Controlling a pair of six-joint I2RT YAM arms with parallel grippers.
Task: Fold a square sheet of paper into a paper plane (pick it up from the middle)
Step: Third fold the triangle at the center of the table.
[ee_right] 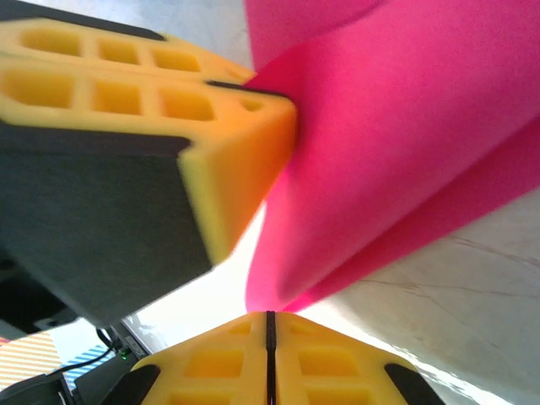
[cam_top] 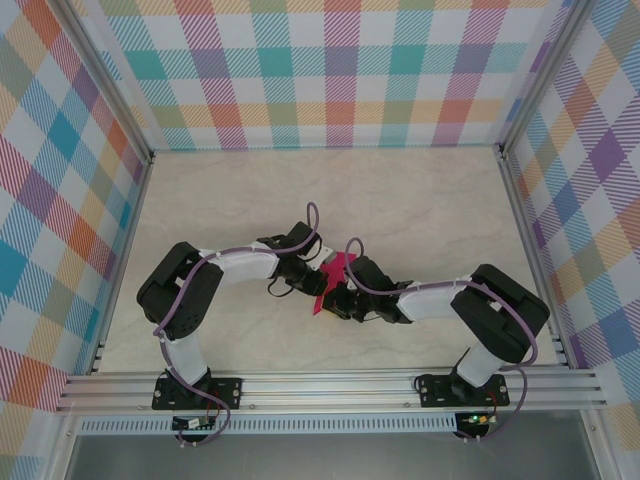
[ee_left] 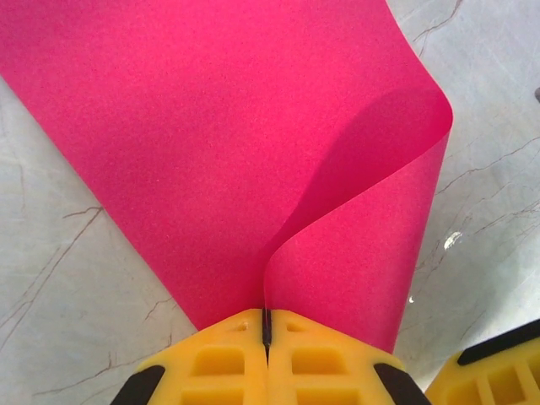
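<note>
Two closed grips pinch the square sheet of paper [ee_left: 211,143], left gripper [ee_left: 266,325] and right gripper [ee_right: 270,319]; diverging pulls could tear it.

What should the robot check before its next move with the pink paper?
1. Left fingers shut on the square sheet of paper: ok, its edge goes in between them.
2. Right fingers shut: ok.
3. Right fingers holding the paper too: cannot tell, the curl ends right at their tips.
4. Paper lying flat: not ok, one side curls over.
5. Sharp fold pressed in: not ok, just a soft bend.
</note>
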